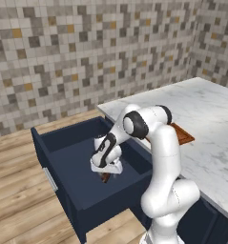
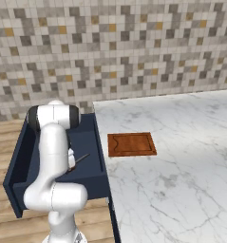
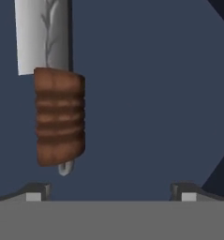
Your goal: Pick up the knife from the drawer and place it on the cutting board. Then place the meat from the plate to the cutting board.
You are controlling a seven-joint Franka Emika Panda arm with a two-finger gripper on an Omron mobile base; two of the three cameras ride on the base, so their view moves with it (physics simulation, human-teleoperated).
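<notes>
The navy drawer (image 1: 63, 188) (image 2: 17, 166) stands pulled out, and my arm reaches down into it. On its floor lies the knife (image 3: 59, 117), with a ribbed reddish-brown handle and a pale blade; it also shows as the knife (image 2: 80, 160) beside the arm and as a brown bit of handle (image 1: 106, 177) under the hand. My gripper (image 3: 111, 193) (image 1: 106, 171) hangs open just above the drawer floor, fingertips wide apart, and the handle lies above the left fingertip (image 3: 36, 192), off centre. The cutting board (image 2: 131, 144) (image 1: 183, 135) lies bare on the counter. The meat and the plate are out of view.
The white marble counter (image 2: 181, 190) (image 1: 211, 114) runs right of the drawer. The drawer's walls (image 3: 221, 14) close in around the hand. A tiled wall (image 2: 110, 47) stands behind, and wooden floor (image 1: 15, 200) lies left of the drawer.
</notes>
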